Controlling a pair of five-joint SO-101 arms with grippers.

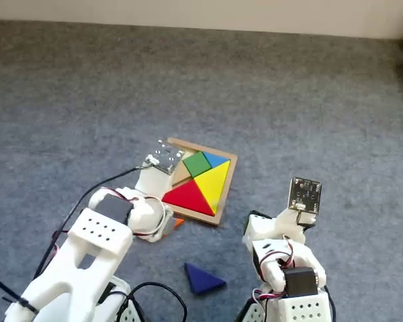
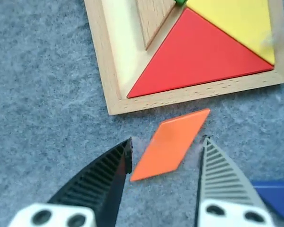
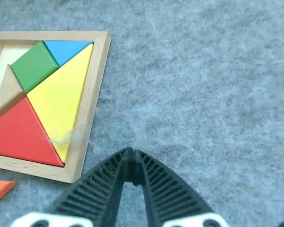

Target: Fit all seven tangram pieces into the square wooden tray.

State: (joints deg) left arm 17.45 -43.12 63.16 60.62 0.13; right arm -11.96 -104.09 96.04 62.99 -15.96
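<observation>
Left fingers [image 2: 109, 175] apart astride parallelogram [image 2: 170, 144], long axis roughly toward tray [image 2: 99, 56]; right fingers [image 3: 109, 184] together.

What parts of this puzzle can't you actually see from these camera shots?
High view: the left arm covers most of the orange piece and part of the tray.
Left wrist view: the picture's edge cuts off the dark blue piece.
Right wrist view: the edge cuts off the orange piece, leaving one corner.

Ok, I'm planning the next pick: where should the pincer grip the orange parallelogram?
Pinch the orange parallelogram across its two long edges, mid-length, from straight above: it lies flat on the carpet, and the open left pincer straddles it.
</observation>
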